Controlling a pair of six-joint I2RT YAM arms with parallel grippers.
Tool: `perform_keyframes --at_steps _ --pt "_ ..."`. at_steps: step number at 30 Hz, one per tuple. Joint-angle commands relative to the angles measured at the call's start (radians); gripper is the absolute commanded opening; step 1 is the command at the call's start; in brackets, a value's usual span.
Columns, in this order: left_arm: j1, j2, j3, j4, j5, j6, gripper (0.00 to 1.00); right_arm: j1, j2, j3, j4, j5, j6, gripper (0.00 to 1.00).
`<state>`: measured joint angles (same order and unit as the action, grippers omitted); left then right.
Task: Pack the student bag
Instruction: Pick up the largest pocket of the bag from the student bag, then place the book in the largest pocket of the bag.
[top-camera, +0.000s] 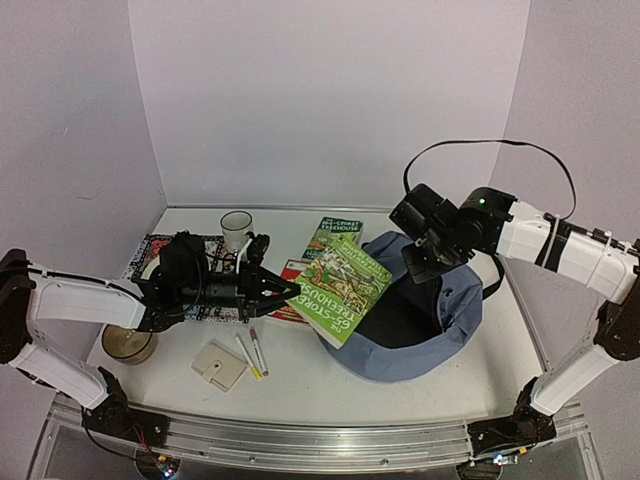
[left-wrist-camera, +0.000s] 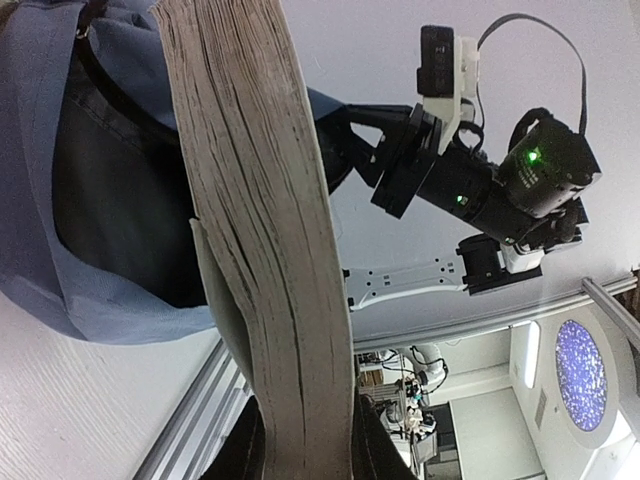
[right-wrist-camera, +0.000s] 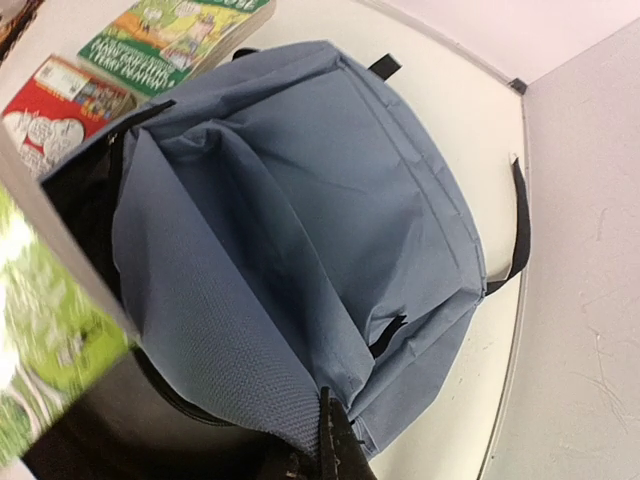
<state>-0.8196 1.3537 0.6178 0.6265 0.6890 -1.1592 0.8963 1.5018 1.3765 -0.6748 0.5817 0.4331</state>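
Two arms are sharing this one: the left gripper (top-camera: 284, 291) is clamping a green book (top-camera: 345, 285) by its edge and holding it tilted over the left lip of the bag (top-camera: 455, 325). The bag is sitting on the right half of the table (top-camera: 330, 385). The right gripper (top-camera: 428, 262) is pinching the bag's far rim, jaws closed on fabric, propping the mouth open. Looks like the loading step, so I'm guessing the next move is tipping the book down into the dark opening without snagging the rim
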Motion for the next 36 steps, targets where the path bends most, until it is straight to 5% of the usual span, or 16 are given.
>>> perform_keyframes --at_steps 1,11,36 --pt "-0.017 -0.047 0.01 0.109 0.048 -0.007 0.0 -0.012 0.007 0.075 0.054 0.125 0.057 0.0" --pt "-0.044 -0.044 -0.043 0.088 0.068 -0.013 0.0 -0.026 -0.023 0.061 0.18 -0.004 0.03 0.0" --pt "-0.085 0.5 0.491 0.09 -0.041 -0.132 0.0 -0.024 -0.27 -0.183 0.48 -0.462 -0.051 0.0"
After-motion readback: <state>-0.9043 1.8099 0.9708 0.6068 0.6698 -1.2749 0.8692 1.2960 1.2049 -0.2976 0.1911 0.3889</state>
